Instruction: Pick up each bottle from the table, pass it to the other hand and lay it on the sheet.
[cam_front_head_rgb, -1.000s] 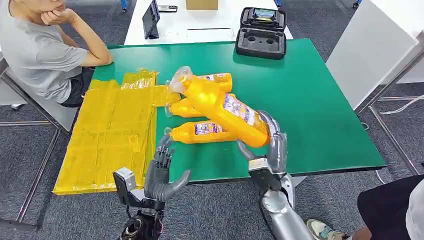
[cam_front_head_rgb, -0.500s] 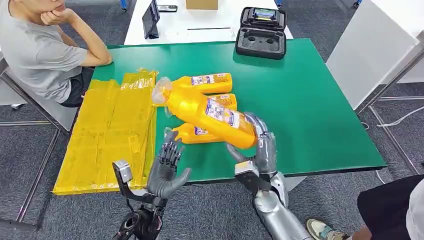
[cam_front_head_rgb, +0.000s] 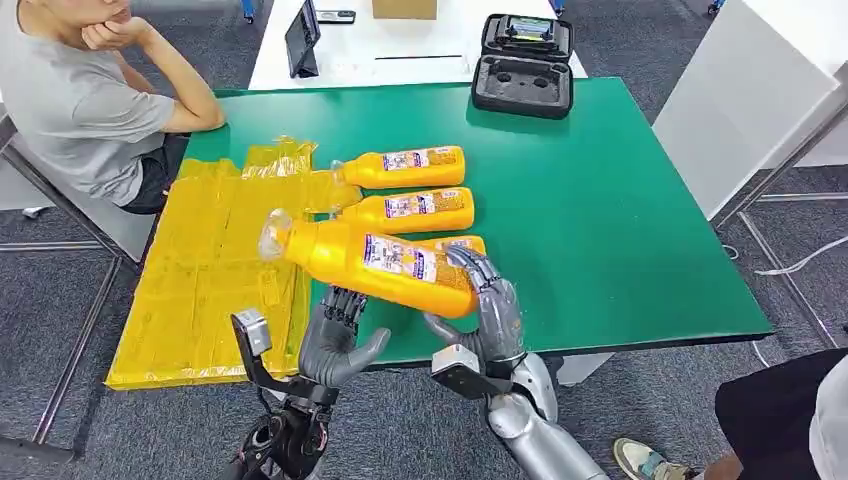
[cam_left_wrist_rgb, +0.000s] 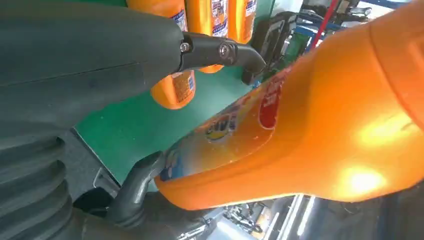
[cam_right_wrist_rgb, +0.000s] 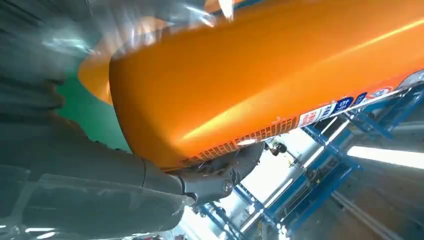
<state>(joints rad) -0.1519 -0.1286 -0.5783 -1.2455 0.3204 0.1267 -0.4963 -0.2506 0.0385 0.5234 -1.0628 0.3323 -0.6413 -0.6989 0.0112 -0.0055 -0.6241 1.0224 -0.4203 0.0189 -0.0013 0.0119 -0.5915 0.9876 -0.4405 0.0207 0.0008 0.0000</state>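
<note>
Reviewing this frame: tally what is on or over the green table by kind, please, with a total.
Orange bottles lying on the table: 3, the far bottle, the middle bottle and the near bottle, mostly hidden
Orange bottles held in the air: 1, the held bottle in the right hand
Yellow sheets: 1, the sheet
Black cases: 1, the case
Total: 6

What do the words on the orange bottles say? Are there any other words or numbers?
No text can be read.
Held bottle: colourful label, print too small and blurred.
Label up close: blurred logo, unreadable.
Small print strip on the held bottle: too tiny.
Far bottle and middle bottle on the table: labels too small.
Black case: no words visible.
</note>
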